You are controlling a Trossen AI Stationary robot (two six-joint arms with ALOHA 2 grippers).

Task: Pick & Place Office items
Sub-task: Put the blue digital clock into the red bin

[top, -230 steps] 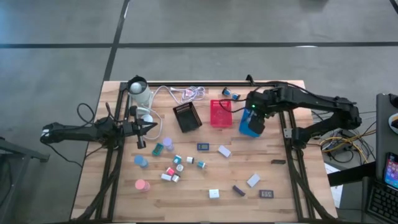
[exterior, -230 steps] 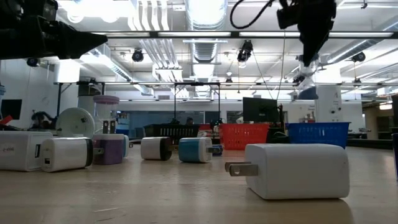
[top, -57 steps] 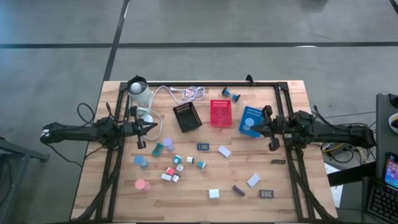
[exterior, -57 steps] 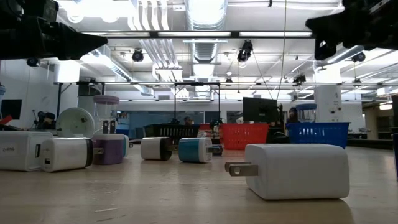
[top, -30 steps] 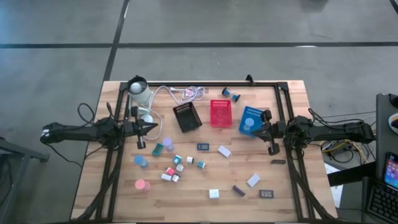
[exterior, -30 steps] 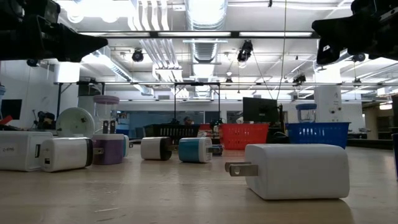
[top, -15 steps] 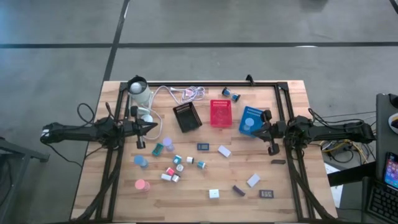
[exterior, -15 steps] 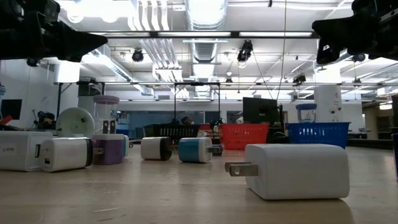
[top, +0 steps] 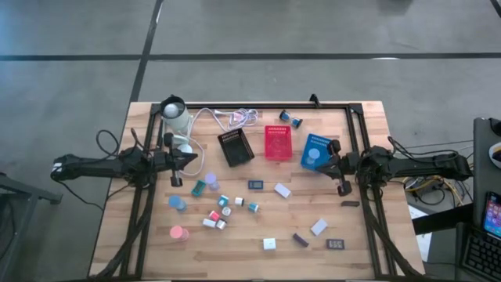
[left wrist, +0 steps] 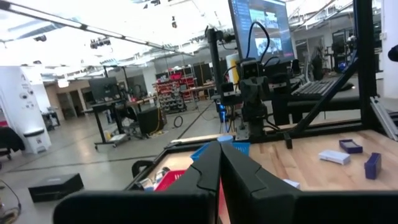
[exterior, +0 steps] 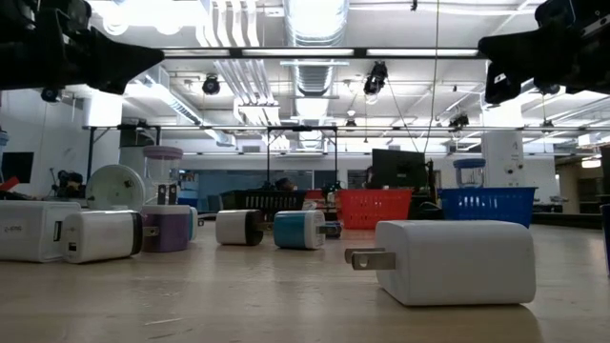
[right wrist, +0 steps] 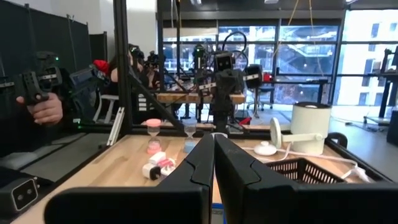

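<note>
Several office items lie scattered on the wooden table (top: 235, 258): a lavender sand timer, a blue sand timer, a pink sand timer, a teal block (top: 199, 188), white blocks (top: 269, 244) and dark rectangles (top: 336, 244). In the low view a white block (exterior: 456, 261) rests on its side nearest the camera. My left gripper (top: 194, 159) hovers shut and empty at the table's left, above the items. My right gripper (top: 324, 161) hovers shut and empty at the right, beside the blue tray (top: 315, 146). Both wrist views show the shut fingers (left wrist: 219, 152) (right wrist: 214, 143) level, with nothing between them.
A black tray (top: 236, 146), a red tray (top: 277, 142) and the blue tray stand in a row at the back. A white device (top: 176, 117) and a coiled cable (top: 235, 117) sit far left. A person's hand (right wrist: 43, 109) shows beyond the table.
</note>
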